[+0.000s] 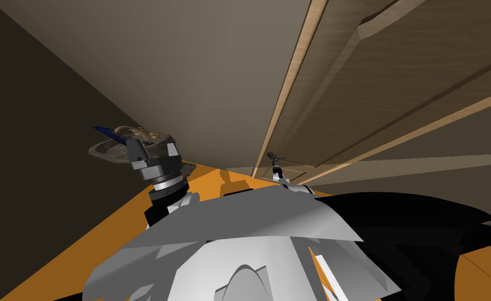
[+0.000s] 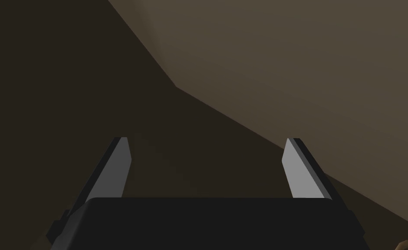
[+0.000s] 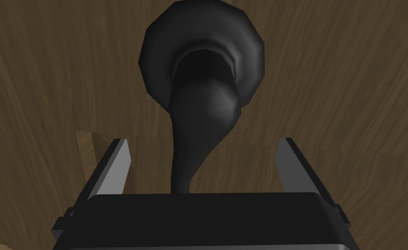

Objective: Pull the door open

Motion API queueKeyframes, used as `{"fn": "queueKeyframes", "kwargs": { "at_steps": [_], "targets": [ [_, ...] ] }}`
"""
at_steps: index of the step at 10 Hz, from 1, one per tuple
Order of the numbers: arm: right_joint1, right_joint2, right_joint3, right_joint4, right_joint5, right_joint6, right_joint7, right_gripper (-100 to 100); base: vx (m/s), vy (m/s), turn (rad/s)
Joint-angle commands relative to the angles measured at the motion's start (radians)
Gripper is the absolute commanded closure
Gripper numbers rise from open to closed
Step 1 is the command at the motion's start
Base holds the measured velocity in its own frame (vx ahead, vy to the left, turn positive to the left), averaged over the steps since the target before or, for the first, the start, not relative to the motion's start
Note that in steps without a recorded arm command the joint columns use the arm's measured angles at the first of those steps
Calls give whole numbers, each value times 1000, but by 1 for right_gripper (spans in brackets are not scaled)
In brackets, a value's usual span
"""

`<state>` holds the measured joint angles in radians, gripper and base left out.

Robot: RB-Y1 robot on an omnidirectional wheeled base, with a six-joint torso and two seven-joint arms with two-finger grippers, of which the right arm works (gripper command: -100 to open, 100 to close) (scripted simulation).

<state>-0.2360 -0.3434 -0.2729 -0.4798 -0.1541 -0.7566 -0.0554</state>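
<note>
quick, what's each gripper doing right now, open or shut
Left gripper: open, holding nothing.
Right gripper: open, jaws either side of the dark door handle, not clamped on it.

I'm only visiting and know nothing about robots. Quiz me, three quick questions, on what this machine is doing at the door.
1. True or false: the right gripper is shut on the dark door handle.
2. What does the door look like? A) white B) brown wood C) blue
3. Fill in: the left gripper has its fingers ____.

Key: 1 false, its fingers stand open on either side of the handle; 2 B; 3 open.
</note>
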Motion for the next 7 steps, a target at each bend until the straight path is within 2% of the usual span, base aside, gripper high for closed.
{"fn": "queueKeyframes", "kwargs": {
  "at_steps": [1,2,7],
  "targets": [
    [0,0,0,0,0,0,0,-100,83,-50,17],
    [0,0,0,0,0,0,0,100,-12,6,-10],
    [0,0,0,0,0,0,0,100,-16,8,-3]
  ]
}}
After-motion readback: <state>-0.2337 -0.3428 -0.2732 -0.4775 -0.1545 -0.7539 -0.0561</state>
